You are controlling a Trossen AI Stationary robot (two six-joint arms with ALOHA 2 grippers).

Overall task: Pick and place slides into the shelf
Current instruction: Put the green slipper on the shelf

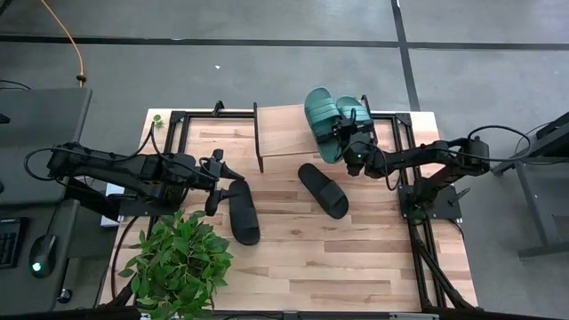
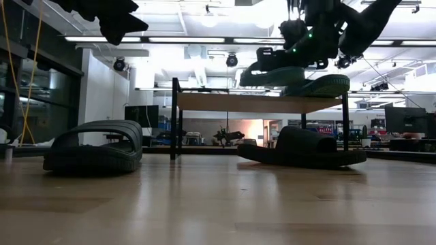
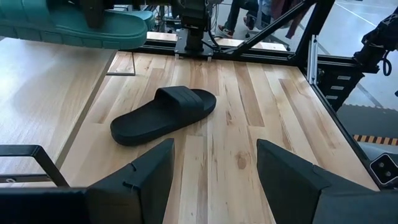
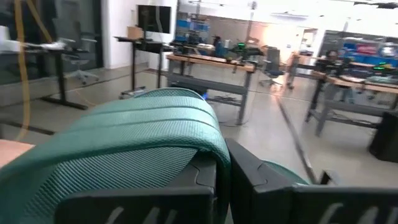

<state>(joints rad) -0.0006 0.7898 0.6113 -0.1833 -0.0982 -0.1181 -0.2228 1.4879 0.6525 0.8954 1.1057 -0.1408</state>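
the worktop (image 1: 356,258) is carrying the shelf (image 1: 283,131) at its far edge, a plant (image 1: 178,262) at the near left corner and two black slides: one (image 1: 324,190) lying mid-worktop, the other (image 1: 242,212) just beside the left end effector (image 1: 214,185). one teal slide (image 1: 357,111) is resting on the shelf's right end, and the second teal slide (image 1: 322,120) is hanging just above the plank beside it, still clear of the wood in the low view. to land it well, it probably wants lowering flat, parallel to its mate without nudging it, then releasing only once the sole is seated. the right end effector (image 1: 347,140) is clamping that slide's strap, fingers closed on it. the left end effector is half open, holding nothing.
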